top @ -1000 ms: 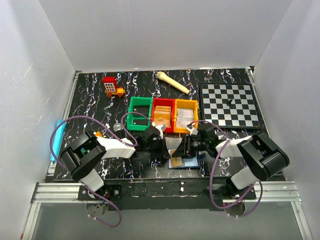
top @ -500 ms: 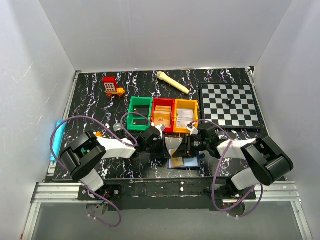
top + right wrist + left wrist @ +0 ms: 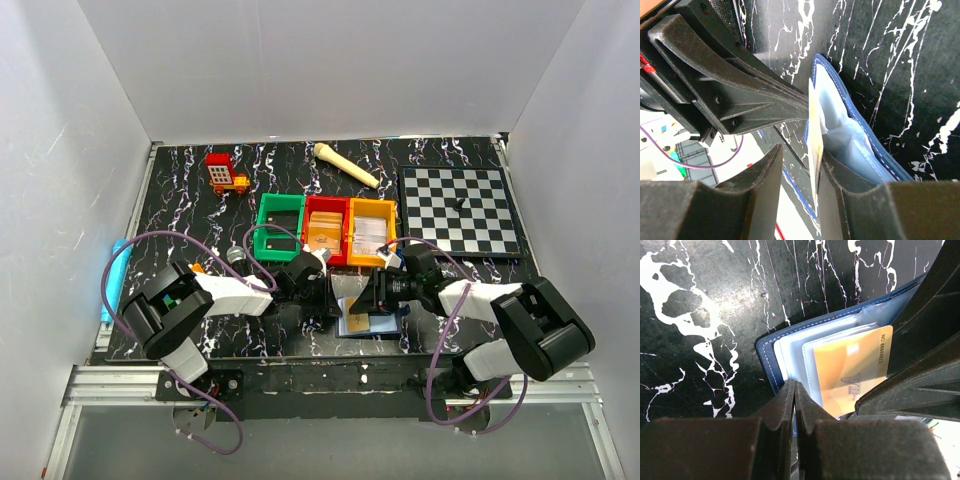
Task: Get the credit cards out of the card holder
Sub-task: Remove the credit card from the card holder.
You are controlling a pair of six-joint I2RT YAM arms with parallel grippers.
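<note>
- Since a second earlier: an outward swing of the right arm at its elbow and a slight nearer creep of the right gripper (image 3: 801,152) over the card holder (image 3: 785,345). No shift of the left arm or the holder.
- Best read as lining up for a pull, not the pull itself, with the yellow card (image 3: 850,365) still seated in its clear sleeve (image 3: 792,357).
- State of the left gripper (image 3: 795,387): jaws pressed together, tips bearing on the holder's edge directly beneath. Cannot tell whether a leaf is pinched.
- State of the right gripper: jaws apart, straddling the card's edge, with daylight on one side.
- Place of the card holder: lying open under both sets of tips, between the two grippers.
- Just beyond the grippers, three bins in a row:
  - green bin (image 3: 262,225), contents not discernible
  - red bin (image 3: 327,202), holding a tan flat piece (image 3: 322,238)
  - orange bin (image 3: 373,205), holding a pale card-like piece (image 3: 370,232)
</note>
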